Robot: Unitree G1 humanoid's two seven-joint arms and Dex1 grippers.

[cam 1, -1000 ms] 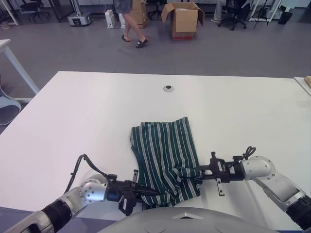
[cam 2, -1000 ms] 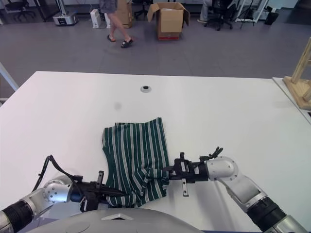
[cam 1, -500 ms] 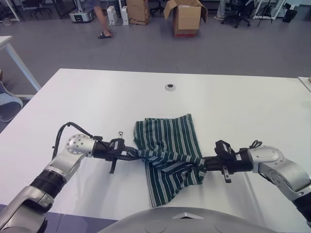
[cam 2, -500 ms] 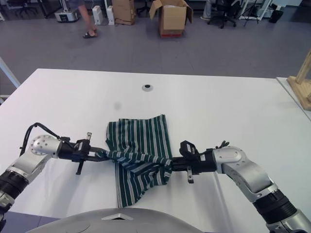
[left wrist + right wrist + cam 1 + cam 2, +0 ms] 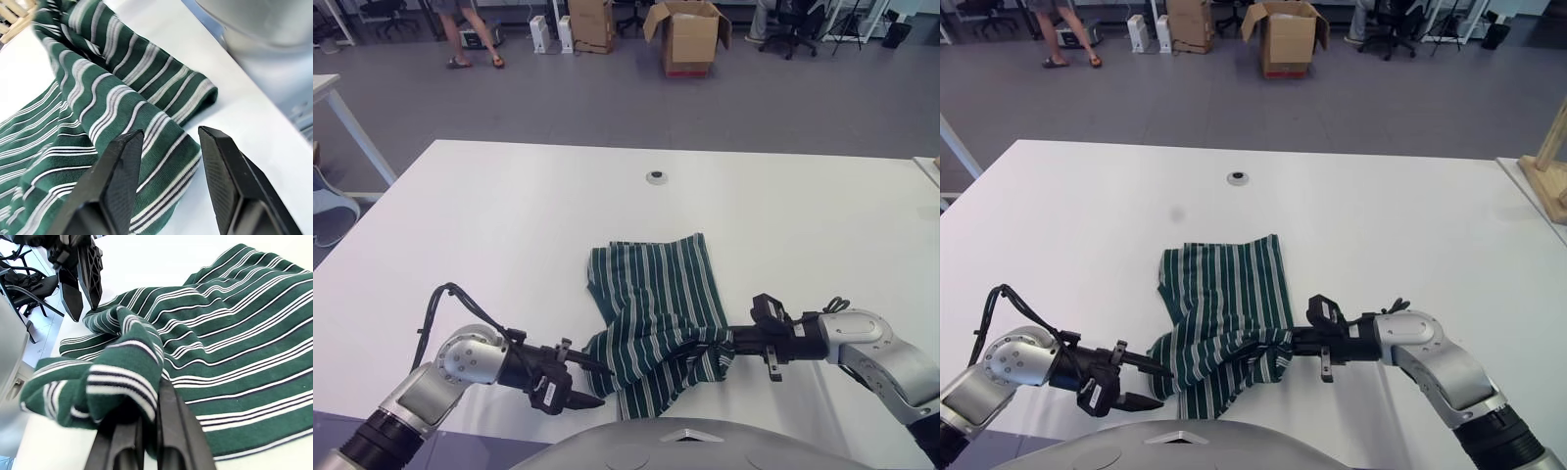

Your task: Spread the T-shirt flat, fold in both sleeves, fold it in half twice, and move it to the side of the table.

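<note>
Striped T-shirt [image 5: 234,328] fold in right end effector [image 5: 144,416] (left end effector [image 5: 83,301] beyond)

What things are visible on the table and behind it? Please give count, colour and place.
T-shirt: one, green with white stripes, crumpled, near middle of the table.
table: one, white, under the T-shirt.
round cap: one, dark, far middle of the table.
cardboard box: one, brown, open, on the floor behind.
wooden frame: one, pale, beyond the table's right edge.
left gripper: one, black, fingers open, at the T-shirt's near left edge.
right gripper: one, black, fingers shut on the T-shirt's near right part.
</note>
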